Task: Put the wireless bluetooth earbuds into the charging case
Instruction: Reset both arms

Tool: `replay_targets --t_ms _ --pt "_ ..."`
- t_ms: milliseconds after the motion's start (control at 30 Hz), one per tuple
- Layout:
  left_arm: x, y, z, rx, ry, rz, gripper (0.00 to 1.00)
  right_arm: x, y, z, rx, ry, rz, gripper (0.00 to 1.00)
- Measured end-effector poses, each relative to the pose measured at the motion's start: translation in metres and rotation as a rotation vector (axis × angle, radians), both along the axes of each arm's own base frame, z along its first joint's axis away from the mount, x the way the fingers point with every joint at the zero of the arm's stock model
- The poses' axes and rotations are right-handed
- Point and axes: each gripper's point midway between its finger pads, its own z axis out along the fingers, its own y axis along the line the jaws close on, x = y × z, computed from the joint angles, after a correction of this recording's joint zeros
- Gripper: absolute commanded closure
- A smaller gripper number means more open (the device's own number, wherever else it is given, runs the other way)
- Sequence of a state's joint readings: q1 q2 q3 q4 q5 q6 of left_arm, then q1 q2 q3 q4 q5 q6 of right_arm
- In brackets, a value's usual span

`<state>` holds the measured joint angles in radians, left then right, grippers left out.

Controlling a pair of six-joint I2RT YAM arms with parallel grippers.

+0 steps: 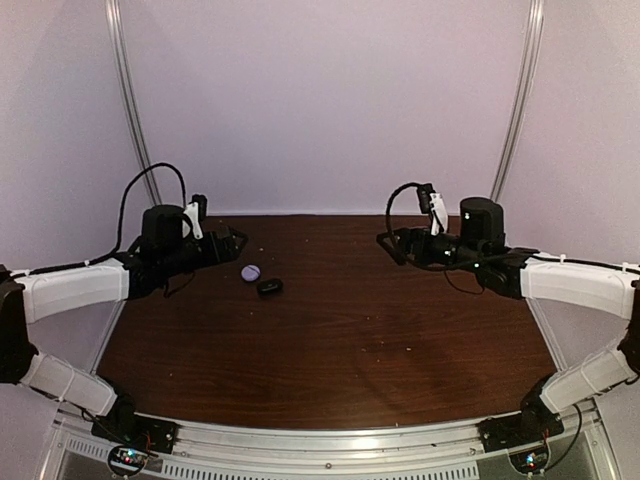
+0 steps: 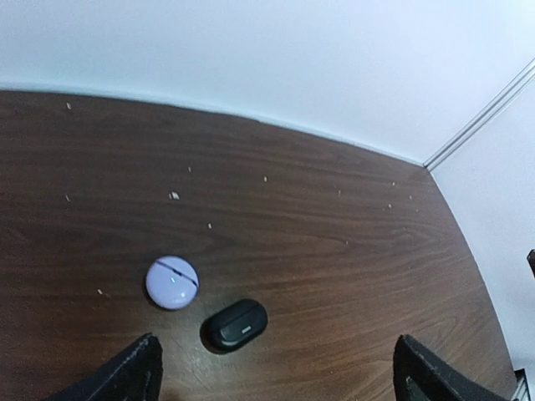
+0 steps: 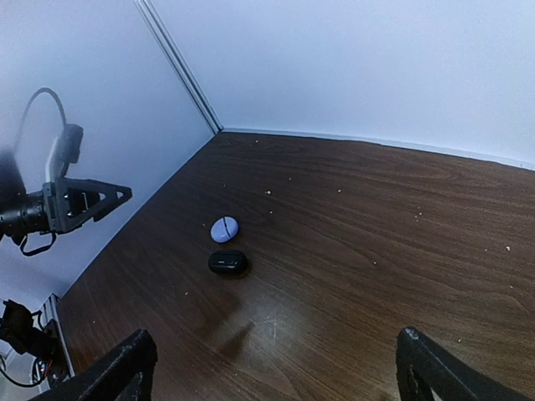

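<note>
The light purple case [image 2: 172,281] and the black case [image 2: 237,324] just beside it lay shut on the counter [image 2: 351,251]; left fingers [image 2: 132,374] and right fingers [image 3: 127,368] gaped empty, the job apparently done.

On your desk [image 1: 360,340], the round case [image 1: 250,272] sits just behind-left of the other case [image 1: 269,287], both left of centre.

Overhead, two wrist views; shared tabletop [image 1: 350,340]
</note>
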<state>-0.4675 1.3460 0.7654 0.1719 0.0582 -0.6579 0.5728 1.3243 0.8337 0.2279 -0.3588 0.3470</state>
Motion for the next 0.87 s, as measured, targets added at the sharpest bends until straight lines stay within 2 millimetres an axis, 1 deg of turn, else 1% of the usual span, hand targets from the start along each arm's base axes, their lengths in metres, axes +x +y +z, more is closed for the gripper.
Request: replay_targets --t_ms 67,133,200,267,300,367,433,567,667,733,867 --pt "0.002 0.010 0.021 0.023 -0.060 0.011 0.02 0.006 -0.008 0.002 0.013 0.004 -0.031 0.00" --pt "0.002 0.022 0.037 0.047 -0.113 0.026 0.02 0.013 -0.015 0.003 0.022 0.003 -0.063 0.00" --pt "0.002 0.033 0.046 0.070 -0.142 0.043 0.02 0.018 -0.024 0.001 0.034 0.006 -0.096 0.00" --pt "-0.001 0.045 0.052 0.086 -0.171 0.062 0.02 0.022 -0.036 -0.006 0.039 0.015 -0.133 0.00" --pt "-0.003 0.051 0.052 0.092 -0.179 0.072 0.02 0.022 -0.041 -0.011 0.039 0.024 -0.151 0.00" --pt "-0.010 0.061 0.045 0.100 -0.181 0.085 0.02 0.023 -0.051 -0.023 0.036 0.040 -0.184 0.00" --pt "-0.016 0.065 0.032 0.108 -0.168 0.087 0.02 0.023 -0.059 -0.033 0.028 0.053 -0.213 0.00" --pt "-0.028 0.065 -0.010 0.125 -0.096 0.059 0.02 0.023 -0.070 -0.048 0.020 0.059 -0.254 0.00" --pt "-0.034 0.062 -0.034 0.127 -0.047 0.037 0.02 0.023 -0.074 -0.055 0.022 0.063 -0.270 0.00" --pt "-0.034 0.060 -0.041 0.122 -0.034 0.026 0.02 0.024 -0.075 -0.059 0.024 0.068 -0.276 0.00" --pt "-0.031 0.056 -0.036 0.099 -0.058 0.014 0.03 0.027 -0.074 -0.062 0.033 0.068 -0.284 0.00"
